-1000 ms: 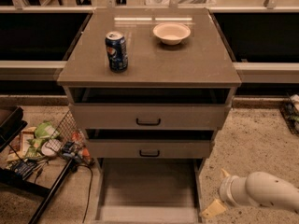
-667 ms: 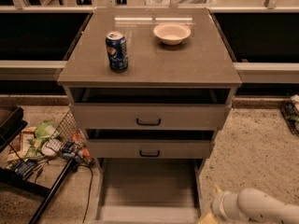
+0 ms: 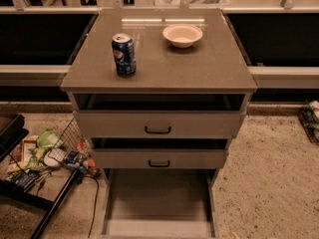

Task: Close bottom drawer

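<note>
The bottom drawer [image 3: 158, 203] is pulled far out of the grey-beige cabinet [image 3: 159, 73], its long flat tray reaching to the lower edge of the camera view; its front panel and handle are cut off there. Above it the middle drawer [image 3: 158, 158] and the top drawer [image 3: 158, 124] stand slightly out, each with a black handle. My gripper and arm are out of view.
A blue soda can [image 3: 123, 54] and a white bowl [image 3: 182, 35] stand on the cabinet top. A black wire rack with snack packets [image 3: 47, 156] sits on the floor at the left. Speckled floor [image 3: 269, 183] lies to the right.
My arm, seen at the lower right beside the open bottom drawer, moved down and out of the view. The drawers have not moved.
</note>
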You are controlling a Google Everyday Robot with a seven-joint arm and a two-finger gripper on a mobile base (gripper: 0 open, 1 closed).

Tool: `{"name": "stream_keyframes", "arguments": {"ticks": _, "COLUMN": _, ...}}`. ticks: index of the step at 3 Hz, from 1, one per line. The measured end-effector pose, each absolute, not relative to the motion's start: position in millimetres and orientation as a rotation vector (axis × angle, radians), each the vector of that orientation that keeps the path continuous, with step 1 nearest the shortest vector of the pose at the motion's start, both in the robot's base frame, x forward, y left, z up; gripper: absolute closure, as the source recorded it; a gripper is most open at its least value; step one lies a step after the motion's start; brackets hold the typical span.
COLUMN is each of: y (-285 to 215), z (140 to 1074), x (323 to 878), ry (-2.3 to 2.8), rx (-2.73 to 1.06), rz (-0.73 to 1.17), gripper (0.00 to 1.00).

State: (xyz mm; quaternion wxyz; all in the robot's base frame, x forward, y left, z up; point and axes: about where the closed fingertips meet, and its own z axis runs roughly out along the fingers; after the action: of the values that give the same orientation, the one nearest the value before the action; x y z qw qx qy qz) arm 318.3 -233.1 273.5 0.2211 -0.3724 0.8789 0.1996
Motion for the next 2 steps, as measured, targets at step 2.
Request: {"name": "stream_keyframes", "arguments": {"ticks": 2, "y": -220.6, "z": 232.8, "x": 280.9, "ry": 2.454, "rx": -1.012, "rz": 0.666, "gripper": 0.41}}
